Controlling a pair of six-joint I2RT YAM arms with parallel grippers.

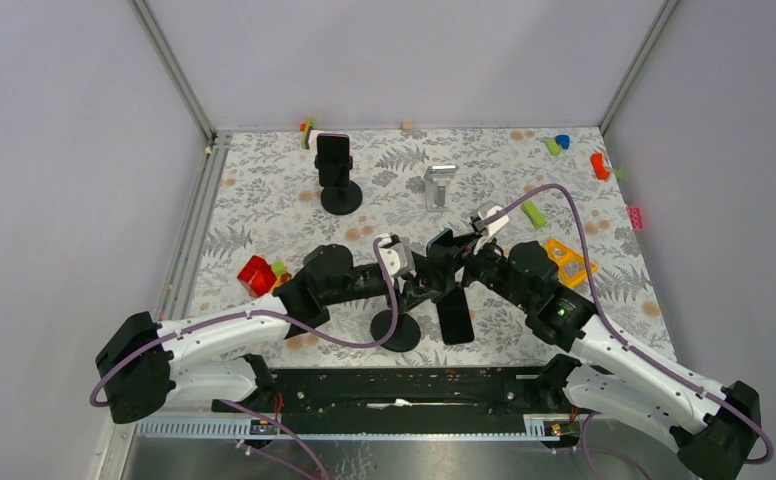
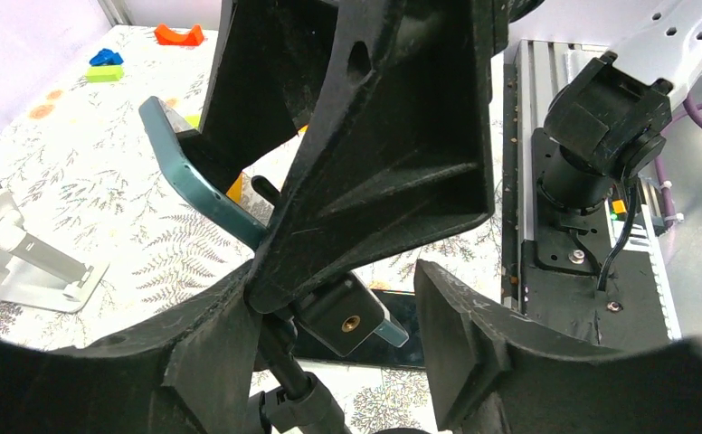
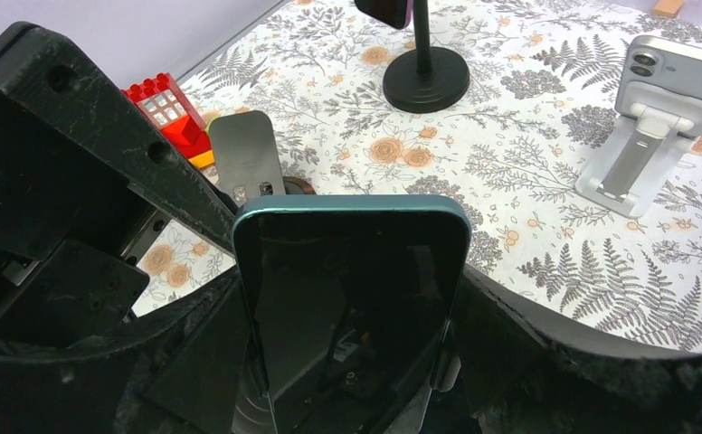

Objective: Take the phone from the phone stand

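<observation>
Right claw (image 3: 352,262) clasping phone (image 3: 347,316), long axis tilted

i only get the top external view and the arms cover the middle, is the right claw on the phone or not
observer: Yes. In the right wrist view the teal phone stands between the fingers of the right claw, which appear to sit against its long edges.
operator: is it out of the stand yet
observer: It looks not. The left wrist view shows the holder of the phone stand against the phone's lower end.
operator: and the left claw
observer: The left claw is open, its fingers either side of the stand, with a gap showing beside the holder.
</observation>
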